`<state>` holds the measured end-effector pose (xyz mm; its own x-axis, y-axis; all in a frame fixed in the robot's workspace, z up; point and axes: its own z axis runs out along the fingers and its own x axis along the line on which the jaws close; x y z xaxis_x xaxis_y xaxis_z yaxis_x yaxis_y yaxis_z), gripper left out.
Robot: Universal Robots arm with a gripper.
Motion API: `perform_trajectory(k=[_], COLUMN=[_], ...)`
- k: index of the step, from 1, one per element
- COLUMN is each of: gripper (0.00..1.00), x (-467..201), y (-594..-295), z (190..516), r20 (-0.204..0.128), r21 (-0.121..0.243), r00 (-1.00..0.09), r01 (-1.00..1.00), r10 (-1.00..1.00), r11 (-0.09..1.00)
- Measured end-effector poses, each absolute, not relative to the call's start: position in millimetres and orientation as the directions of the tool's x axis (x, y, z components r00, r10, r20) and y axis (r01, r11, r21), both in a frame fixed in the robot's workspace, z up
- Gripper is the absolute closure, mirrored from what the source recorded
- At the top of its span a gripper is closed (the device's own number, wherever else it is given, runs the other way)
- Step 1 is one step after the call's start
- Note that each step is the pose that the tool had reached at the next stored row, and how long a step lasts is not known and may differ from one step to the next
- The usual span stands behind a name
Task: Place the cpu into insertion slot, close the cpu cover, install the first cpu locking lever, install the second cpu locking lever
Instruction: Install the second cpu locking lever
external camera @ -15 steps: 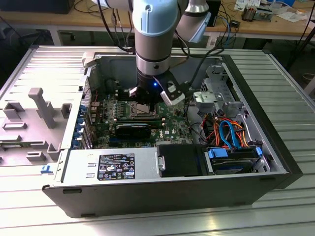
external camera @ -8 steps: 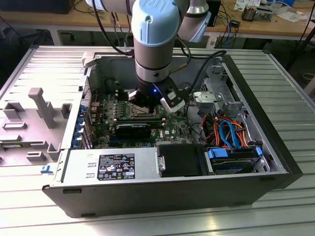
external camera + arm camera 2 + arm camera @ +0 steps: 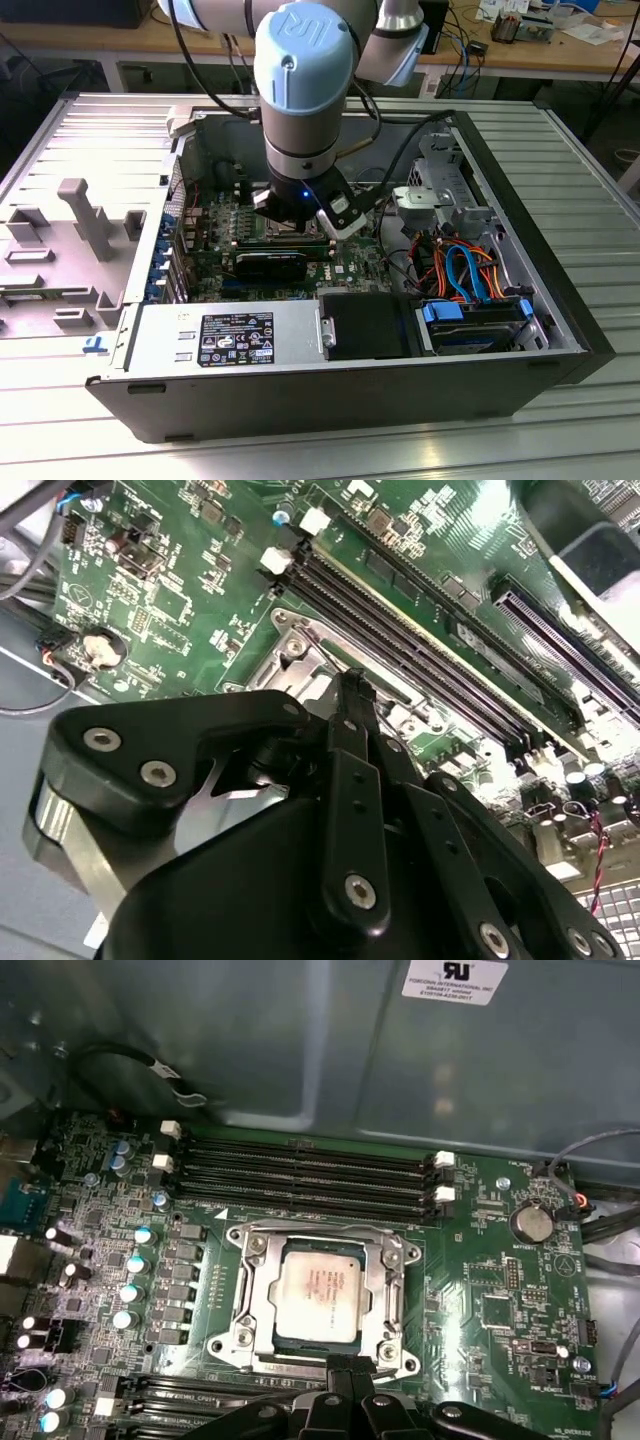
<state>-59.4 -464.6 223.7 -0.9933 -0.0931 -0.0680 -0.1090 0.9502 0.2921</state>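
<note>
Down at the lower middle of the first wrist view, the gripper (image 3: pixel 345 1372) shows its two dark fingertips pressed together, with nothing between them, their tips resting at the near edge of the cpu cover (image 3: pixel 385 1285). That cover, a silvery frame with a square opening, lies flat over the insertion slot (image 3: pixel 318 1305) at the centre of the frame, and the cpu (image 3: pixel 322 1285) sits inside the opening, its dull metal top level with the frame around it. Whether the tips actually touch the cover's rim cannot be told.

In the second wrist view the gripper (image 3: pixel 352 685) fills the lower half of the frame as a black linkage, its tip meeting the metal socket frame at mid-frame. Just beyond the socket run the long black memory slots (image 3: pixel 420 655), slanting from upper left to lower right across the green motherboard (image 3: pixel 180 590).

In the exterior view the arm's pale blue wrist joint (image 3: pixel 300 75) stands upright at upper centre over the open computer case (image 3: pixel 300 385), with the gripper body (image 3: pixel 305 205) low over the board. A bundle of orange and blue cables (image 3: pixel 465 265) lies at the right of the frame.
</note>
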Motion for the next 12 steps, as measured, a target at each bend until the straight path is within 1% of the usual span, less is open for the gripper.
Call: perform_trajectory(k=[12], gripper=[0.89], x=[-79], y=[-465], z=[212], r20=[-0.069], r21=[0.303], r00=[-0.993], r01=[-0.109], r10=[-0.092], r11=[0.947])
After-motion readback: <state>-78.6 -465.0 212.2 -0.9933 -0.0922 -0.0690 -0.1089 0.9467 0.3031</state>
